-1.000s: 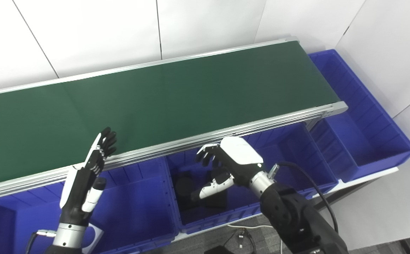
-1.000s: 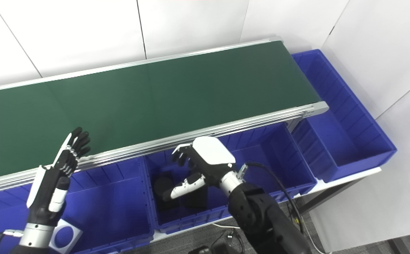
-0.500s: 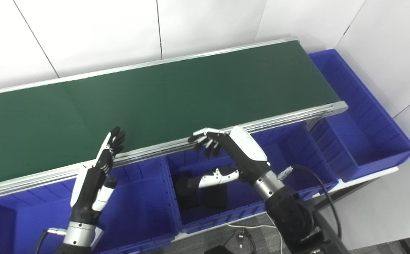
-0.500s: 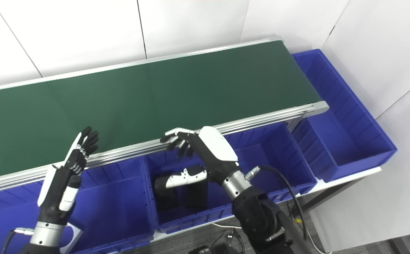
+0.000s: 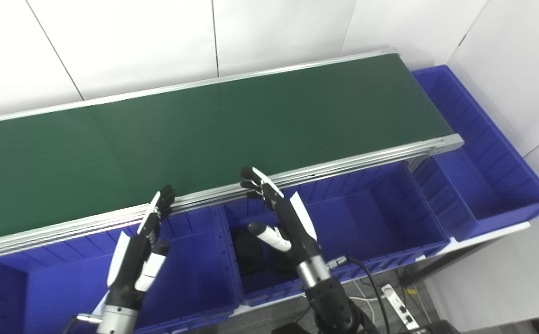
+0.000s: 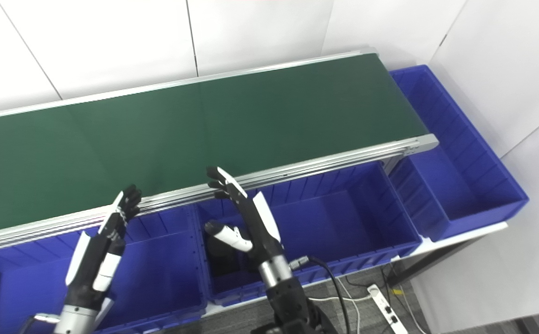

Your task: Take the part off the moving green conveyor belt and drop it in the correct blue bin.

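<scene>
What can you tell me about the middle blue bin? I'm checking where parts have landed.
The middle blue bin is a ribbed, plastic-looking open box below the green conveyor belt's near rail, between two other bins. Dark parts lie at its left end; their shapes are unclear. The open right hand hovers above that end.

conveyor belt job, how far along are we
Dark parts already lie in the middle blue bin, so a drop looks done. Nothing is in hand: the left hand and right hand are open and empty. The green belt shows no part, so the next pick waits.
</scene>
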### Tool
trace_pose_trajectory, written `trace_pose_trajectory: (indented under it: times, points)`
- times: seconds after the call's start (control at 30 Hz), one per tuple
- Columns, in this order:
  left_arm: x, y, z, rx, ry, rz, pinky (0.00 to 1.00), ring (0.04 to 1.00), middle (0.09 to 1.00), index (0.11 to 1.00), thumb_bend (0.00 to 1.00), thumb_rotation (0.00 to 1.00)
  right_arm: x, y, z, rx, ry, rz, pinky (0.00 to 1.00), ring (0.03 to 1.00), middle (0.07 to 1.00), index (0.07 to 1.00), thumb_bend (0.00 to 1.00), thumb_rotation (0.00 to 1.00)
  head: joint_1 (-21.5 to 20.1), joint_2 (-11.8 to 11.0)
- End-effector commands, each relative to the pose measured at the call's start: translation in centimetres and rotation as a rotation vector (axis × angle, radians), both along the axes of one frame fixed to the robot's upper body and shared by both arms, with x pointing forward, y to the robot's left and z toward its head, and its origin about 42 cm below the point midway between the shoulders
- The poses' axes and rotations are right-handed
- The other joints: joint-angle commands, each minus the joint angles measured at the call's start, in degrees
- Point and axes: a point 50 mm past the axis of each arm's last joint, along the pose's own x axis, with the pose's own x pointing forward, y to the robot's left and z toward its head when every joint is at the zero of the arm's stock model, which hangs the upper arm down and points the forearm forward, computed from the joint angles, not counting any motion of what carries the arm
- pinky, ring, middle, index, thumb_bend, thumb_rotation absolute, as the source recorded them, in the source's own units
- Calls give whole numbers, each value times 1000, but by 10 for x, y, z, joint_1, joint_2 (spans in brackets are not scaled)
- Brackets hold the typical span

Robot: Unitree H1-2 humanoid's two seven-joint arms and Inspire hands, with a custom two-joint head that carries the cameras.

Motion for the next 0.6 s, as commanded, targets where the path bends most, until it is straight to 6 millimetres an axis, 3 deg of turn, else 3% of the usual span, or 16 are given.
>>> trace_pose_trajectory:
  times: [0.0,0.37,0.57]
  points:
    - [2,1,8,0,-54,5,925,958,951,959,694,1000,5,1,8,32,-84,-4,869,891,904,903,874,966,14,-4]
    - [-4,-10,-6,28,-20,-10,954,951,949,957,697,1000,3,-13,-16,10,-9,-3,983,949,927,910,864,993,93,-49]
    - [-7,-20,-13,46,-12,-15,961,946,947,953,704,1000,4,-29,-20,-20,-1,-7,931,932,944,923,841,1000,139,-65]
